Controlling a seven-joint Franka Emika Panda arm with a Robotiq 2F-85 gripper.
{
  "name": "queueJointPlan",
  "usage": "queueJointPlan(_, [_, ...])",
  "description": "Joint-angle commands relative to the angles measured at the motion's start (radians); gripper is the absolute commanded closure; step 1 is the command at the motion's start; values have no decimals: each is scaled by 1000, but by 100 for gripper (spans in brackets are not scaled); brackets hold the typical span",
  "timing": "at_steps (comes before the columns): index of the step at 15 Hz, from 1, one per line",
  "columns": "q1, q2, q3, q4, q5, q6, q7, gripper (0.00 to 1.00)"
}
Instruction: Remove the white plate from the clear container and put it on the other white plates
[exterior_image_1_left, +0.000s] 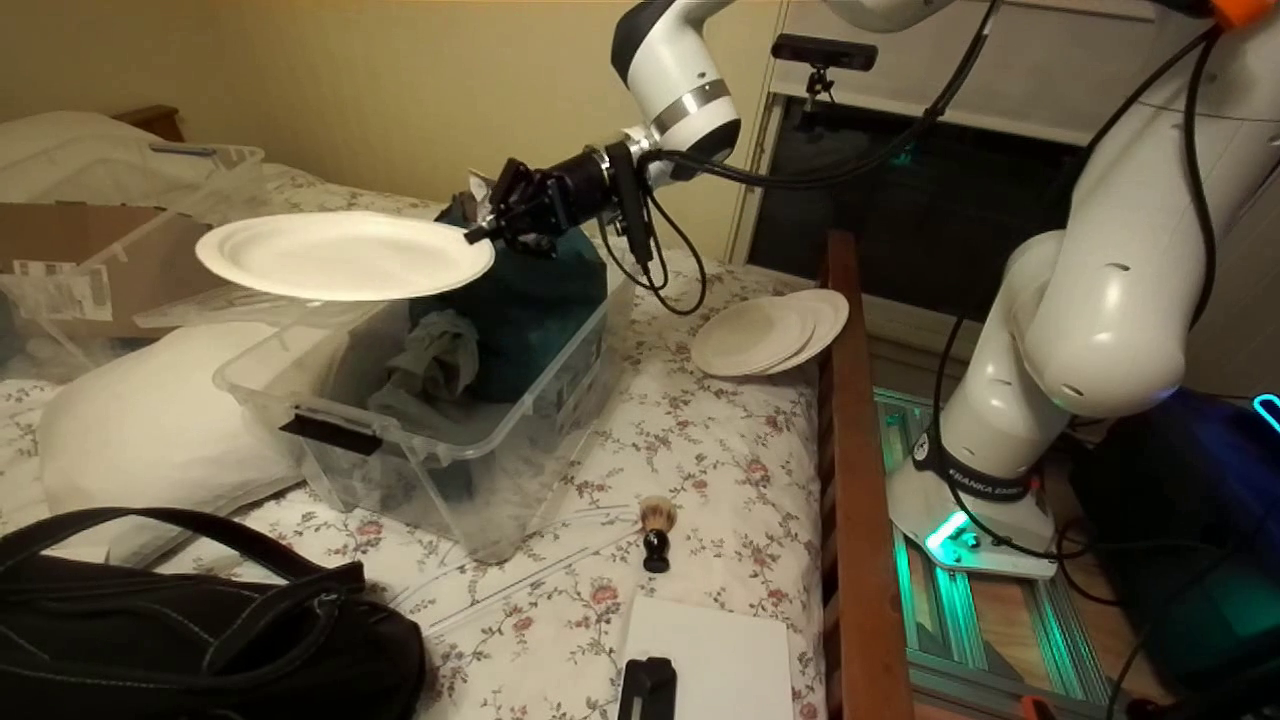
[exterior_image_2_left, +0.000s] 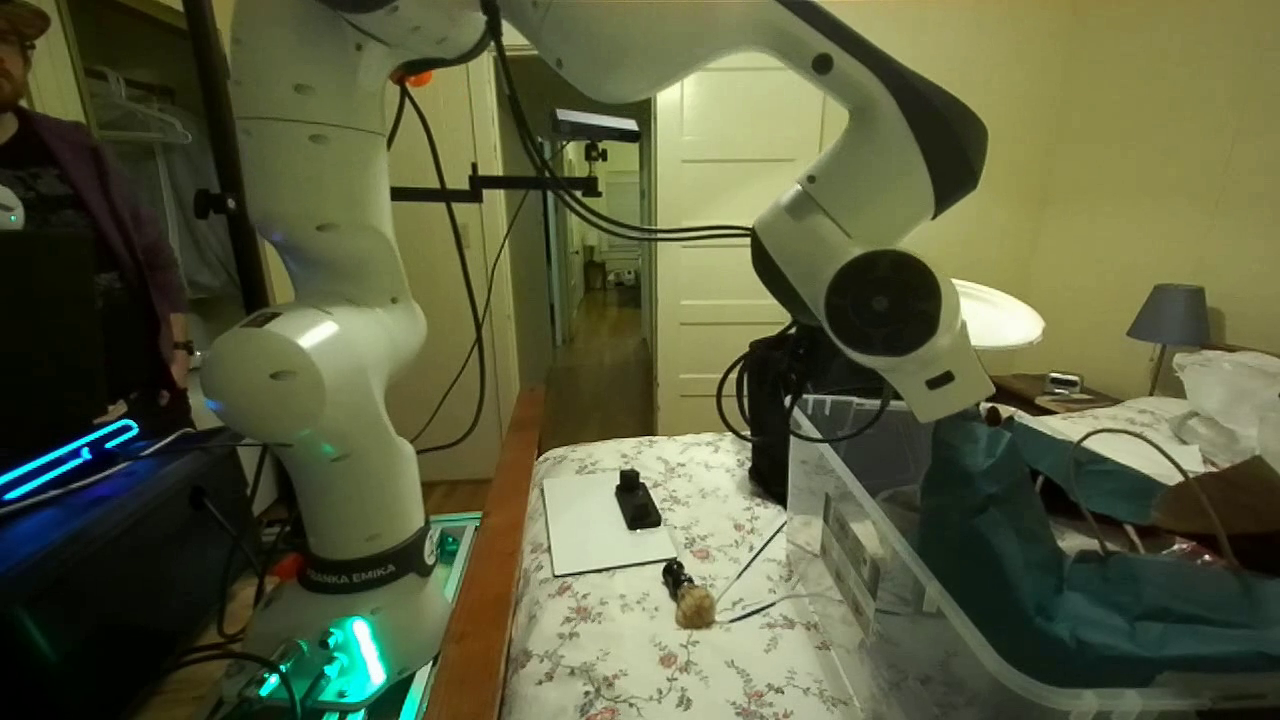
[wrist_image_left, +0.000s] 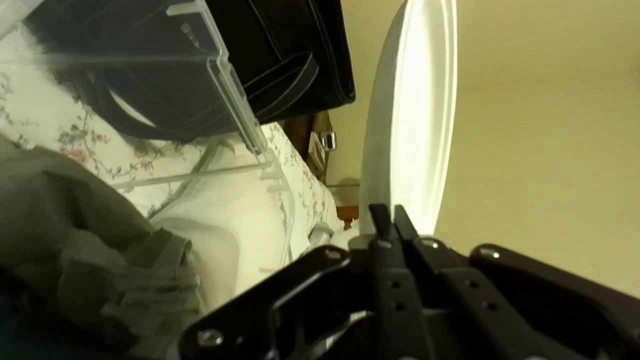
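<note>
My gripper (exterior_image_1_left: 478, 234) is shut on the rim of the white plate (exterior_image_1_left: 345, 255) and holds it roughly level above the clear container (exterior_image_1_left: 455, 510). In the wrist view, the fingertips (wrist_image_left: 390, 217) pinch the edge of the plate (wrist_image_left: 425, 110). In an exterior view, the plate (exterior_image_2_left: 1000, 318) shows partly behind the arm, and the fingers are hidden. The container (exterior_image_2_left: 900, 640) holds teal and grey cloth. The other white plates (exterior_image_1_left: 750, 338) lie overlapping on the bed near the wooden rail; they are out of view in the wrist view.
The wooden bed rail (exterior_image_1_left: 855, 480) runs between bed and robot base. A shaving brush (exterior_image_1_left: 656, 535) and a white flat slab (exterior_image_1_left: 720, 650) with a black object lie on the bed. A black bag (exterior_image_1_left: 200, 630), white pillow (exterior_image_1_left: 150, 430) and cardboard box (exterior_image_1_left: 130, 260) surround the container.
</note>
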Motion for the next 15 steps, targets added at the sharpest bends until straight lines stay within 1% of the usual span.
queueJointPlan(1, [-12,-202,-11,-149,-127,156,58,99])
queueJointPlan(2, [-20,-251,-10,-179,-217,160,105,99])
queueJointPlan(3, [-31,-292,-13,-204,-300,135,154,99])
queueJointPlan(5, [-58,-383,-1,-254,-470,157,276,99])
queueJointPlan(7, [-88,-474,-1,-299,-631,155,412,99])
queueJointPlan(8, [-103,-508,-12,-310,-693,102,467,99])
queueJointPlan(9, [-117,-538,-35,-322,-741,26,507,99])
queueJointPlan(11, [-142,-577,-75,-341,-785,-73,539,99])
queueJointPlan(12, [-166,-584,-100,-358,-773,-77,554,99])
queueJointPlan(13, [-132,-530,-70,-307,-747,-39,515,97])
queueJointPlan(15, [-161,-554,-97,-335,-747,-63,520,97])
